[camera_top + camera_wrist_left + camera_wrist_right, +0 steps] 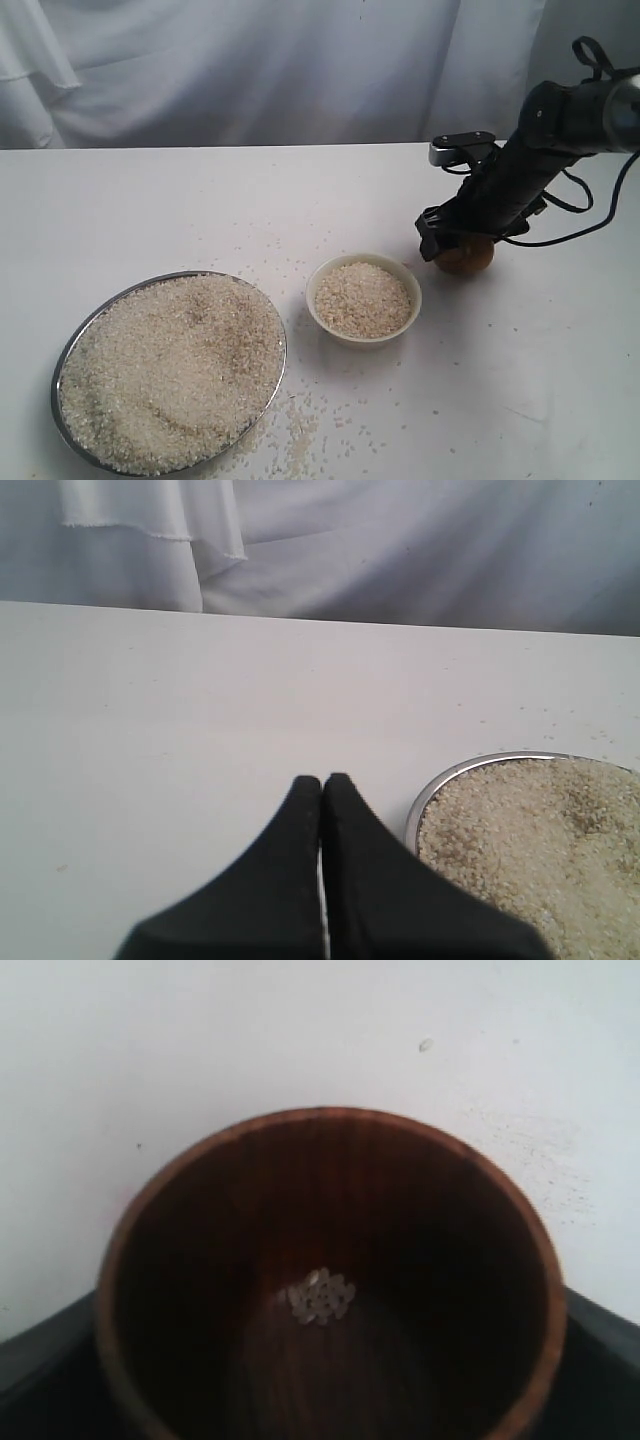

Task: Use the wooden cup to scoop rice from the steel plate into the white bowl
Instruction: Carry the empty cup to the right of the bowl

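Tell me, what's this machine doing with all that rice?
The robot's right hand holds a wooden cup just right of the white bowl. The cup is almost empty, with only a few grains at its bottom, while the bowl is nearly full of rice. The steel plate is heaped with more. The left hand is shut and idle beside the plate, and stray grains lie on the table.

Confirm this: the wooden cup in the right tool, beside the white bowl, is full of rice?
Not quite. The right wrist view shows the wooden cup nearly empty, just a few rice grains at its bottom. It is in the right tool, beside the white bowl.
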Available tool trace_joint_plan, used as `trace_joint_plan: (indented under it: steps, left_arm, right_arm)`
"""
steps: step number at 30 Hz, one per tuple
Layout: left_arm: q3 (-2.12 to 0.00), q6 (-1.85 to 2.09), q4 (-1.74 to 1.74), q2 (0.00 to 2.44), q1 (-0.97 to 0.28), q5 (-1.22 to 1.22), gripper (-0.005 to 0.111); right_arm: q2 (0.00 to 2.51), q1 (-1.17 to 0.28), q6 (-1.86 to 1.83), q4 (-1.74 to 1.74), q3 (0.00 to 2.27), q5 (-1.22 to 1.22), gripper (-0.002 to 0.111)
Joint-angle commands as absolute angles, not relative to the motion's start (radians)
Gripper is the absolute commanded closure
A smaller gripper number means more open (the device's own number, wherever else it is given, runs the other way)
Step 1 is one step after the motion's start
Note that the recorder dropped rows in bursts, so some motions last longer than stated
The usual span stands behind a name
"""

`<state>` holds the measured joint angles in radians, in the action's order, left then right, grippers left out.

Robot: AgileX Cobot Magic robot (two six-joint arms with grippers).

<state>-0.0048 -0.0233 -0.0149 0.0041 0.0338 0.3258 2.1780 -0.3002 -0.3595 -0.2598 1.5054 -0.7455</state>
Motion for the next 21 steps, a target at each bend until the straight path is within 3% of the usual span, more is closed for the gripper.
trace_joint_plan:
  steps: [1, 6, 11, 13, 18, 21]
  left_arm:
    - [0.0, -0.024, -0.016, 0.0, 0.036, 0.319, 0.107]
    - [0.0, -0.024, -0.016, 0.0, 0.036, 0.319, 0.107]
    - [0.0, -0.024, -0.016, 0.0, 0.036, 0.319, 0.107]
    - [0.0, -0.024, -0.016, 0.0, 0.036, 0.319, 0.107]
    - [0.0, -0.024, -0.016, 0.0, 0.036, 0.319, 0.107]
    - [0.0, -0.024, -0.016, 0.0, 0.036, 0.319, 0.107]
  right_arm:
    - [2.194, -0.297, -0.375, -0.273, 1.5, -0.761, 0.059]
    - [2.192, -0.297, -0.39, -0.28, 1.5, -0.756, 0.058]
    - [2.192, -0.297, -0.39, -0.293, 1.5, -0.76, 0.067]
    - [2.192, -0.297, -0.39, -0.296, 1.496, -0.756, 0.074]
    - [2.177, -0.297, -0.39, -0.308, 1.449, -0.661, 0.108]
    - [2.152, -0.297, -0.404, -0.337, 1.397, -0.592, 0.108]
